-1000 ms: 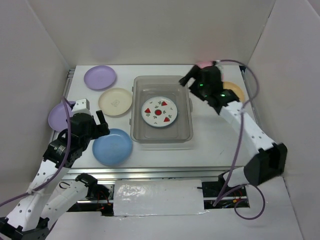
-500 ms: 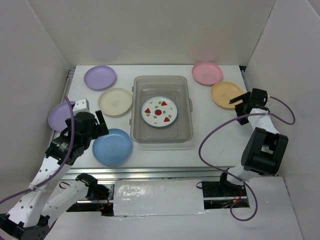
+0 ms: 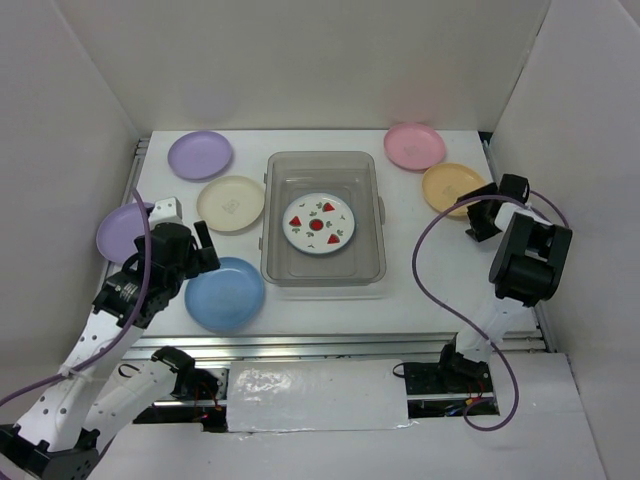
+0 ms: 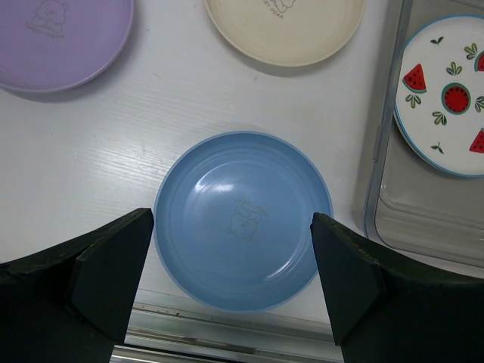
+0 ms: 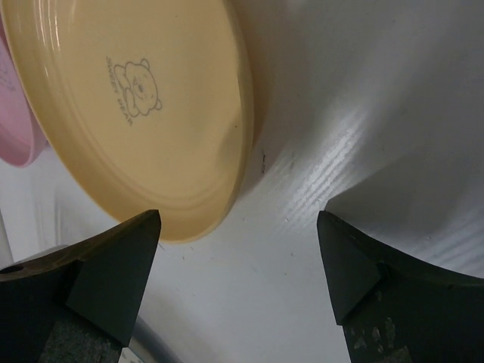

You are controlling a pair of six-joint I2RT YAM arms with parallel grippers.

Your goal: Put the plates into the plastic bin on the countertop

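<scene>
White-walled surface (image 3: 430, 280): my right tool (image 5: 238, 234) hangs spread and empty at the rim of the round orange-yellow plastic plate (image 5: 136, 98), which lies at two o'clock of the clear rectangular plastic bin (image 3: 272, 268). The plate is glossy, shallow and bear-stamped, so I fear the fingers may skid off. My left tool (image 4: 231, 242) gapes empty over the round blue plastic plate (image 4: 242, 219).

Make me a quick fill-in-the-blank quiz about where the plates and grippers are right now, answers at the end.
1. The plastic bin holds just ____ plate, the white fruit-print plate.
2. The open left gripper hangs over the ____ plate.
3. The open right gripper sits beside the orange-yellow plate, whose far neighbour is the ____ plate.
4. ____ lilac plates lie left of the bin.
Answers: one; blue; pink; two.
</scene>
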